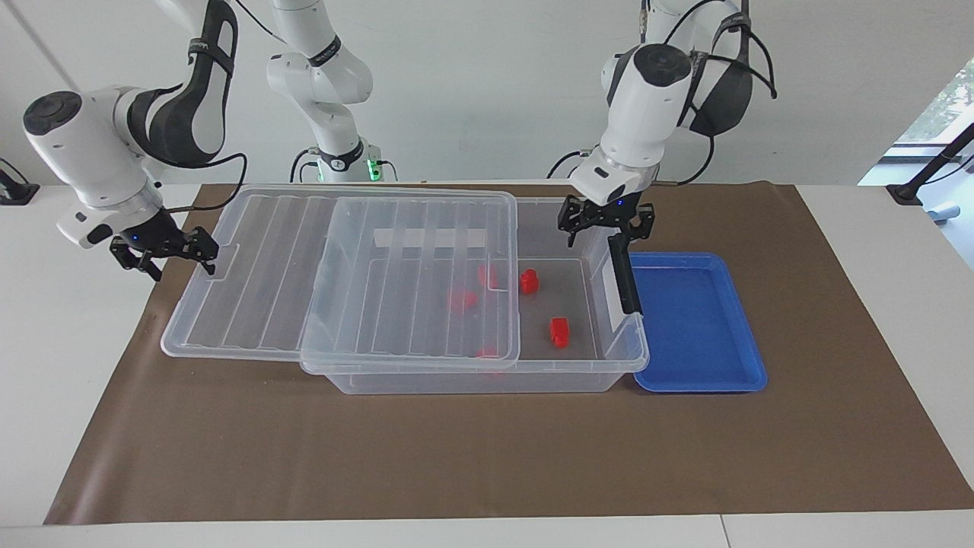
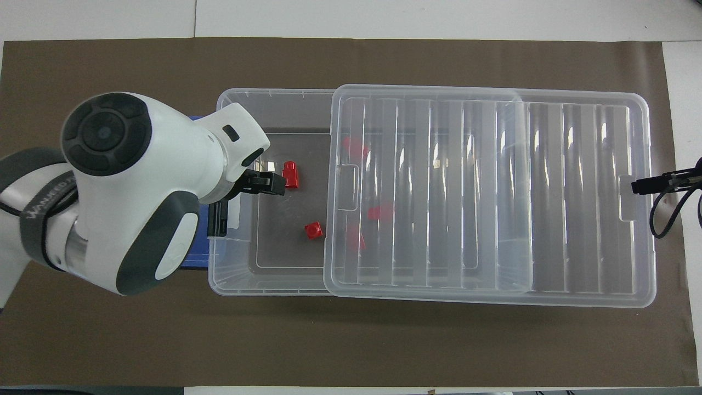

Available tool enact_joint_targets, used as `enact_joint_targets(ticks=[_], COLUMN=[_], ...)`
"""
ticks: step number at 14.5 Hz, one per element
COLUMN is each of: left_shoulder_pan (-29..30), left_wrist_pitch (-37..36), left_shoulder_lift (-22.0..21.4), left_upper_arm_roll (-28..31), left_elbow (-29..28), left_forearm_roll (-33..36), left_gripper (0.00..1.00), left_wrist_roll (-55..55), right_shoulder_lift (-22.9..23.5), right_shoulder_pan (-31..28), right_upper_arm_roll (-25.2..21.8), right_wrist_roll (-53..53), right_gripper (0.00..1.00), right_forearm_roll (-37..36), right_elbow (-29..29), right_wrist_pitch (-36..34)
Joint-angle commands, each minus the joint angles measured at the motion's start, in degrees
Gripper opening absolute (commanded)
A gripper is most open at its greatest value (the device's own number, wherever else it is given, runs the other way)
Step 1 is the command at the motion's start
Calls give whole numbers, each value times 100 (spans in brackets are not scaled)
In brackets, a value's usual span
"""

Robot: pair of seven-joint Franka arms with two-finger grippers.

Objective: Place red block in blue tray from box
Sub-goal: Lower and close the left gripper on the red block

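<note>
- The left gripper (image 1: 606, 232) hangs over the latch end of the box (image 1: 472, 380). Its jaws are wide apart and hold nothing.
- The red block (image 1: 559, 332) lies uncovered on the box floor, below the gripper. A good descent is straight down, clear of the black latch (image 1: 624, 274) and the rim, with the fingers across the narrow sides of the block.
- A second block (image 1: 529, 281) lies near the edge of the lid (image 1: 259, 266), so the first one is probably the easier choice.
- The blue tray (image 1: 692, 320) is empty and touches the latch end of the box.
- The right gripper (image 1: 179, 266) is open at the lid's end tab. I cannot tell if it touches the tab.
- A brown mat (image 1: 487, 457) covers the white table (image 1: 913, 266), and a plain white wall is at the robots' end.
</note>
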Motion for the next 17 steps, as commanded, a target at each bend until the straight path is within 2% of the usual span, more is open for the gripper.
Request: enact_joint_targets(ticks=[1, 5, 8, 11, 14, 17], left_shoulder_pan=[-142, -142, -142, -186, -177, -116], left_wrist_pitch=[462, 1024, 1578, 1755, 2071, 2406], left_shoulder_lift=[290, 528, 572, 905, 1195, 1327], left_upper_arm_roll=[98, 89, 89, 98, 107, 124], left_elbow=[-163, -348, -673, -665, -656, -665], left_forearm_roll=[226, 342, 342, 351, 359, 412], left_gripper=[100, 100, 100, 100, 100, 100], left_wrist_roll=[-138, -322, -393, -428, -428, -419], right_shoulder_lift=[-19, -19, -36, -107, -247, -274], right_shoulder_pan=[-26, 228, 413, 571, 589, 598], right_upper_arm_roll=[49, 58, 66, 75, 101, 110], right_wrist_roll=[-105, 105, 439, 668, 906, 924], right_gripper=[100, 100, 100, 100, 100, 100], right_forearm_roll=[-47, -47, -47, -55, -64, -55], right_elbow=[43, 499, 1350, 1941, 1951, 1942], right_wrist_pitch=[-3, -467, -1493, -2329, -2700, -2771])
